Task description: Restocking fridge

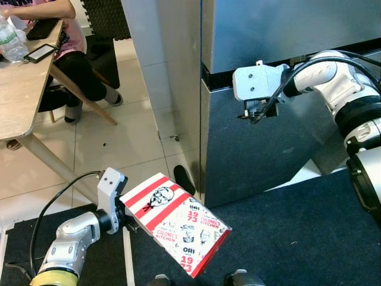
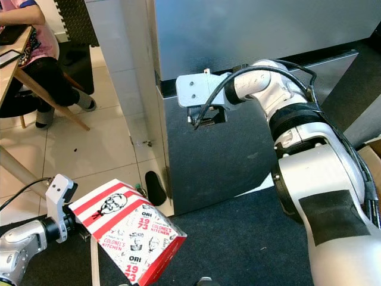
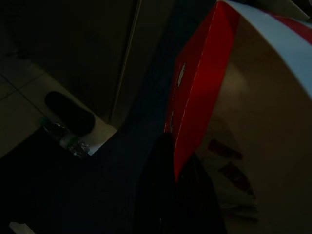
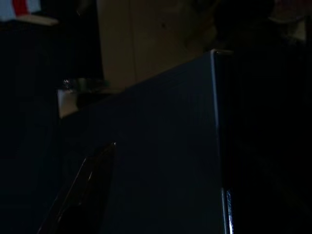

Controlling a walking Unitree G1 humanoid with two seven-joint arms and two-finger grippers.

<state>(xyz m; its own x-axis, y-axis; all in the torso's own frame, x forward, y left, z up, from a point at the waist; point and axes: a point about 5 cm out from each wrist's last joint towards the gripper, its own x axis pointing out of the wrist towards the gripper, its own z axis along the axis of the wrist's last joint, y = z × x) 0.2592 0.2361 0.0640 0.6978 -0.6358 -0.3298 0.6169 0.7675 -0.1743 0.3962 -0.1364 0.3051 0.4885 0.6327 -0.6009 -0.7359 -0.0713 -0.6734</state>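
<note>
My left pincer is clamped on the edge of a red-and-white printed box, held tilted low in front of the fridge, nr its closed lower door. My right pincer is up against the fridge front at the seam btwn upper & lower doors; can't tell if its fingers are spread or closed. Left of the fridge, a person sits at a wooden surface.

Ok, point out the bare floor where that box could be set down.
Free: the dark mat in front of the fridge, right of the red-and-white box held by the left gripper. Also the tiles between the table and fridge. Crowded: the fridge corner, with a black shoe.
</note>
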